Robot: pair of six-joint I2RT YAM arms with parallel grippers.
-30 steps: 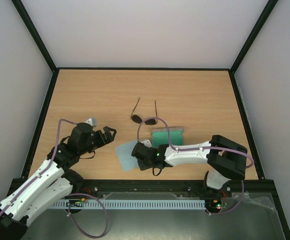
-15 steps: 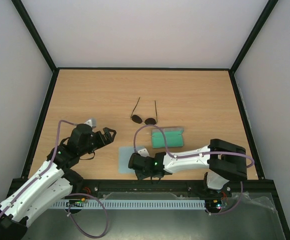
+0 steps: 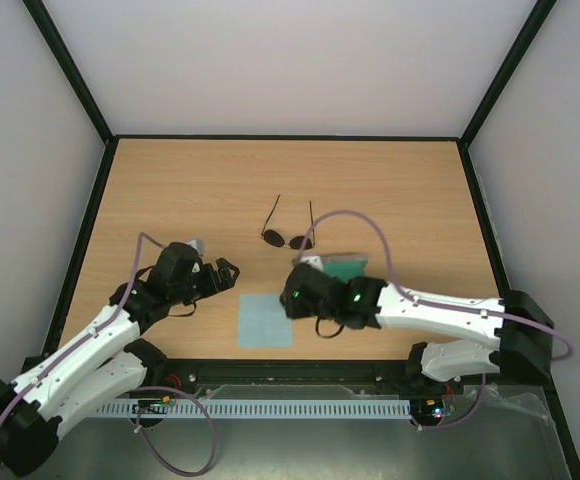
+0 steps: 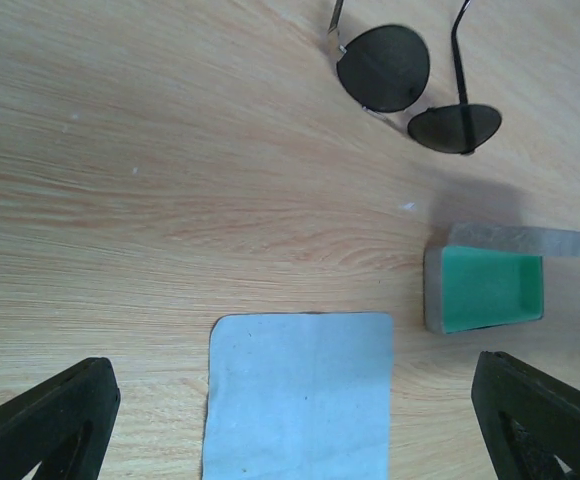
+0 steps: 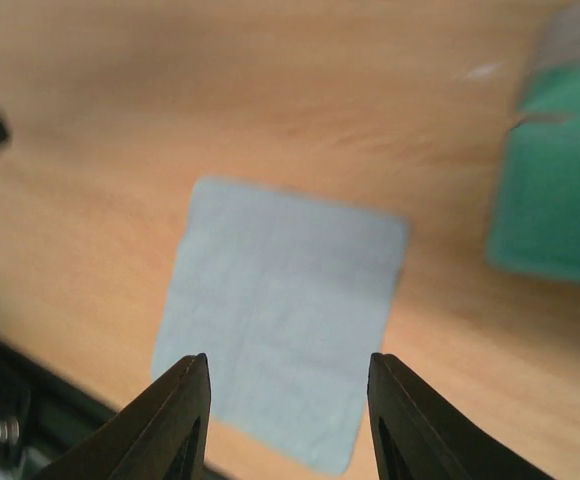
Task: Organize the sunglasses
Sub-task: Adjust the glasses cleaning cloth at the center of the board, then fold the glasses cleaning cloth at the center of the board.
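The sunglasses (image 3: 288,238), with two round dark lenses and open thin temple arms, lie on the wooden table at mid-depth. In the left wrist view they (image 4: 415,90) are at the top right. My left gripper (image 3: 226,271) is open and empty, left of the cloth; in its own view the gripper (image 4: 292,365) has its fingers spread wide. My right gripper (image 3: 292,293) hovers over the cloth's upper right, open and empty (image 5: 288,362). The sunglasses are apart from both grippers.
A light blue square cloth (image 3: 265,320) lies flat near the front edge, also seen from both wrists (image 4: 300,395) (image 5: 280,310). An open grey case with green lining (image 3: 346,267) lies right of it (image 4: 485,288) (image 5: 555,190). Black frame rails border the table.
My right gripper let go of the cloth, rose and swung right and away from the front edge. The cloth now lies flat. My left gripper moved slightly right toward the cloth.
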